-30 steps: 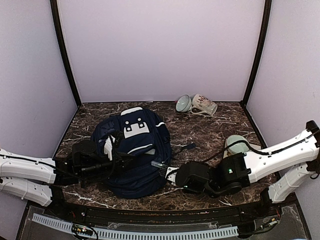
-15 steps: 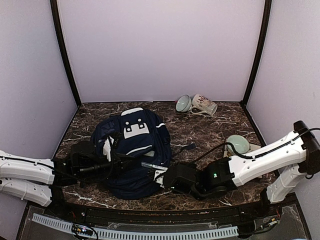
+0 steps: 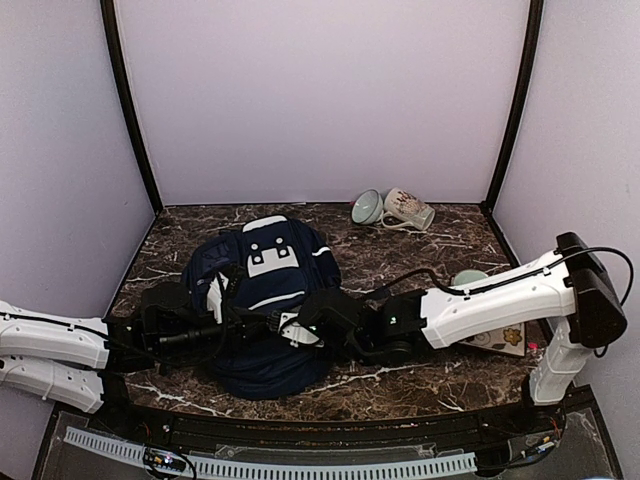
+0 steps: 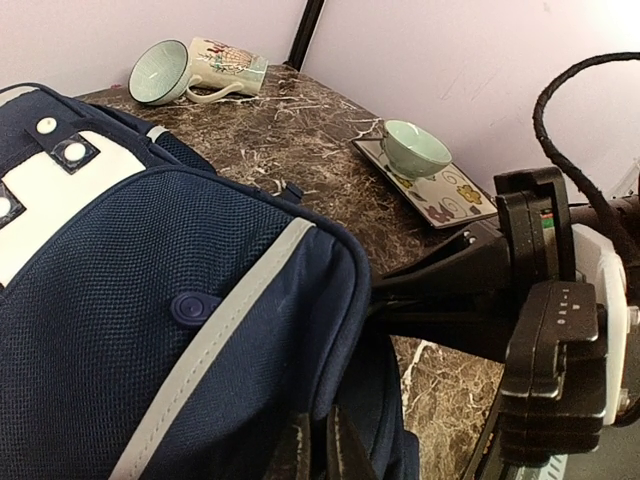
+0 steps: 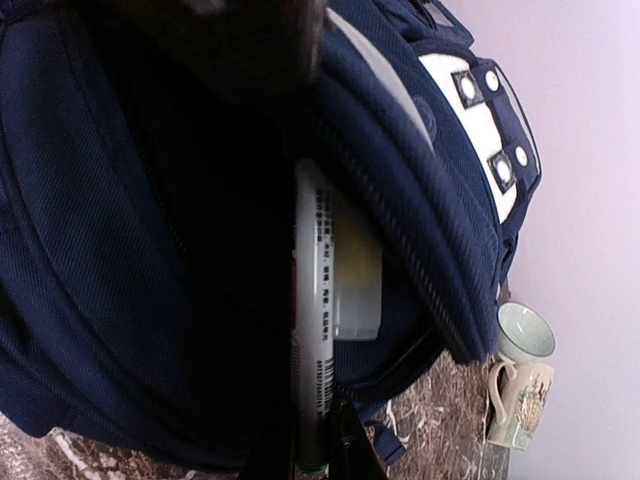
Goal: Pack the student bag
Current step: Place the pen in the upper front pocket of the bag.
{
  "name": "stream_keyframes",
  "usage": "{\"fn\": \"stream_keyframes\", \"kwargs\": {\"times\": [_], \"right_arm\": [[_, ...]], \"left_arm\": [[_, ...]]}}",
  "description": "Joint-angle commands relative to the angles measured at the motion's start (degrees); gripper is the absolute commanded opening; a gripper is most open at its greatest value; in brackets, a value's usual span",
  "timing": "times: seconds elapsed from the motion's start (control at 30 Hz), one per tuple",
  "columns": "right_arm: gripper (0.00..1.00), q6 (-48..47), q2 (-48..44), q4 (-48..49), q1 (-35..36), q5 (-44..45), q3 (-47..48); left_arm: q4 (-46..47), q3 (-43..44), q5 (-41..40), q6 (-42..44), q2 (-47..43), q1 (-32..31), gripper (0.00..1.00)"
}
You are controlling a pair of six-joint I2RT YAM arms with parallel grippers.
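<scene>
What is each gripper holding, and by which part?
The left gripper pinches the student bag by the edge of its opening; the right gripper holds a white pen by its near end.

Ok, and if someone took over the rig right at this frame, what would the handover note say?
Left gripper: shut on the bag, apparently holding a pocket edge up.
Right gripper: shut on a pen, reaching into the open pocket.
Bag: lying mid-table, front up. The pen is partly inside, beside a pale item already in the pocket.
Done: pocket open, pen entering.
Left: release the pen inside, withdraw, probably close the pocket. The mug and bowl lie at the back right; it is unclear whether they go in.
</scene>
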Motion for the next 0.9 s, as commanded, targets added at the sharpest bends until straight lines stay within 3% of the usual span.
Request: {"fn": "stream_keyframes", "kwargs": {"times": [0.0,0.23,0.67,0.87], "right_arm": [[0.00,-1.42,1.47,5.62,-1.77,-6.86,5.64],[0.03,-1.54,3.89,12.19,-3.50,-14.76,6.59],[0.08,-1.68,5.59,34.17,-4.93,-12.06,-0.64],[0.27,0.91,6.43,37.28,-5.30,-13.05,-3.19]], "left_arm": [[2.73,0.00,2.19,-0.30,-0.81,-1.00,0.00],[2.66,0.14,2.02,-0.15,-0.65,-1.11,0.00],[2.47,0.14,1.75,-0.21,-0.75,-1.29,0.00],[2.43,0.10,1.55,-0.22,-0.76,-1.31,0.00]]}}
